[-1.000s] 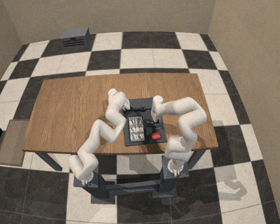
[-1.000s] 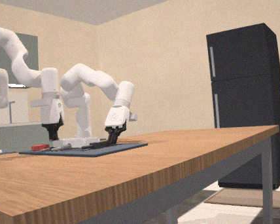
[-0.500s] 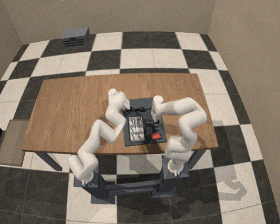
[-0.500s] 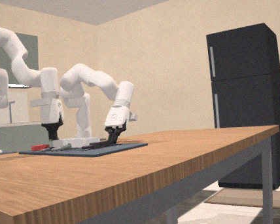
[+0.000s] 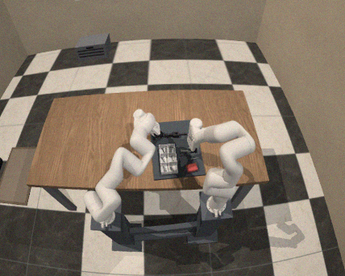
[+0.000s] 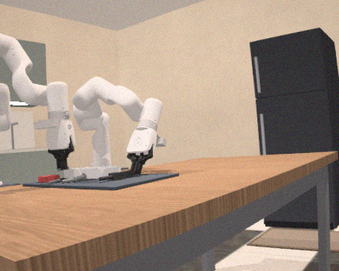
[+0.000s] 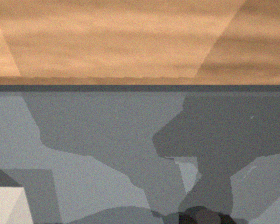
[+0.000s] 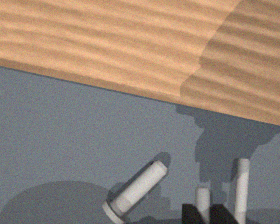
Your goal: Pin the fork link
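Lower right, right wrist view: right gripper [image 8: 205, 214] [image 6: 62, 168] [image 5: 193, 149], closed on pale pin [image 8: 203, 195]. Lower centre, exterior view: left gripper [image 6: 135, 172] [image 5: 157, 134] [image 7: 206, 216], closed on dark link [image 6: 117, 175] [image 5: 174, 135].

Refrigerator [image 6: 291, 123]: tall and dark, two doors with pale upright handles, standing past the far end of the surface [image 5: 85, 133] [image 6: 187, 198] [image 7: 116, 40] [image 8: 91, 40]
Rug [image 5: 13, 177] [image 6: 302, 238]: brown, flat on the floor at the refrigerator's foot
Red block [image 5: 192, 167] [image 6: 48, 178]: lying on the dark mat [image 5: 174, 126] [image 6: 119, 185] [image 7: 91, 120] [image 8: 66, 115], near its edge
Drawer unit [image 5: 94, 40]: grey, on the checkered floor [image 5: 170, 73], near the wall
Wall cabinet [image 6: 38, 59]: dull green, above a pale counter
Surface: wooden top, grey legs
Walls: plain beige
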